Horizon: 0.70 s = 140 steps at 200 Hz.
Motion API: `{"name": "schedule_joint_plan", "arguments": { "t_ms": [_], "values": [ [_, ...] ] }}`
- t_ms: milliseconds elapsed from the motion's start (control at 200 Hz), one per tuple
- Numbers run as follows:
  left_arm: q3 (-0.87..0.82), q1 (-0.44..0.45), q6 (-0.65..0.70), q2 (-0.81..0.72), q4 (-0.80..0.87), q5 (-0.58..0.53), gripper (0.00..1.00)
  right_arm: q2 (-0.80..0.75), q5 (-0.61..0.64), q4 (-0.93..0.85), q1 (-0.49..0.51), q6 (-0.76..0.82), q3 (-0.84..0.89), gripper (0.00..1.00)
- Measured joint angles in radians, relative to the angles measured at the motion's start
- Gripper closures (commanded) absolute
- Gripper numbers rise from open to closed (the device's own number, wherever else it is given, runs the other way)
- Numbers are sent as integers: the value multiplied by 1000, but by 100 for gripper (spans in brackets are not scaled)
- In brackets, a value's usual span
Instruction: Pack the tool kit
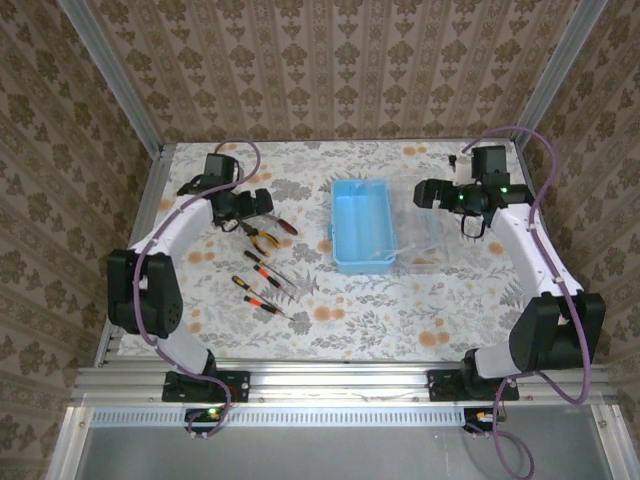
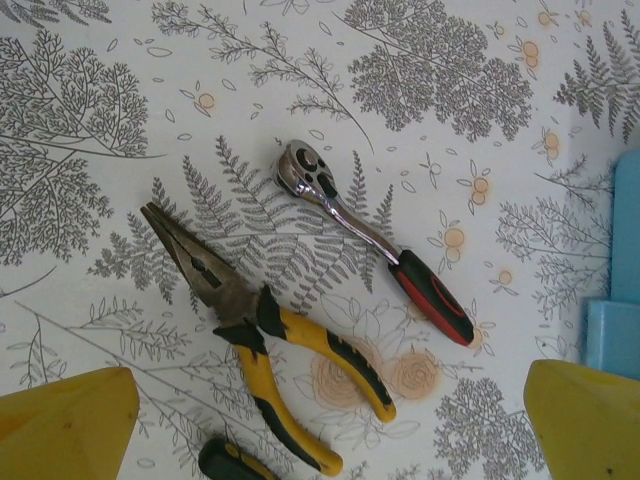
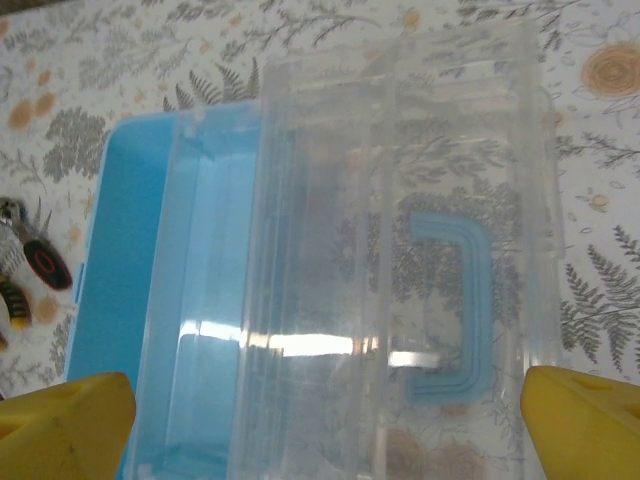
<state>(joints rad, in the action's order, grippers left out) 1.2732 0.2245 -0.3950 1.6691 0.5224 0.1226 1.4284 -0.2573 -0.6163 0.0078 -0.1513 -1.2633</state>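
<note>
Toward counter's (image 1: 400, 320) rear-left corner, L gripper (image 2: 327, 420) is hovering wide open, empty, over pliers (image 2: 240, 315): stiff, light; grab rubbery handles. R gripper (image 3: 322, 418) is gaping empty over case lid (image 3: 400, 250).

Probably a robotics lab booth rather than a home. Fenced by aluminium rails (image 1: 340, 378), backed with patterned wallpaper panels (image 1: 330, 70), floored by a floral tablecloth (image 1: 400, 310).

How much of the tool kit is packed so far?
Hardly any. The blue case is open, its clear lid laid back, and it looks empty. Both hands are open: the left hand hovers over the pliers and ratchet, the right hand over the lid. Those tools and the screwdrivers remain to pack.
</note>
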Motion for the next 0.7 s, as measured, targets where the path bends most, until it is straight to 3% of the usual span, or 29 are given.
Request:
{"name": "schedule_joint_plan", "arguments": {
  "t_ms": [345,700],
  "values": [
    [189,0,-4,308,-12,-6,13,16,45,-51,76,29,-70,0],
    [358,13,-4,427,9,-34,21,57,51,-69,87,43,-83,0]
  ]
}}
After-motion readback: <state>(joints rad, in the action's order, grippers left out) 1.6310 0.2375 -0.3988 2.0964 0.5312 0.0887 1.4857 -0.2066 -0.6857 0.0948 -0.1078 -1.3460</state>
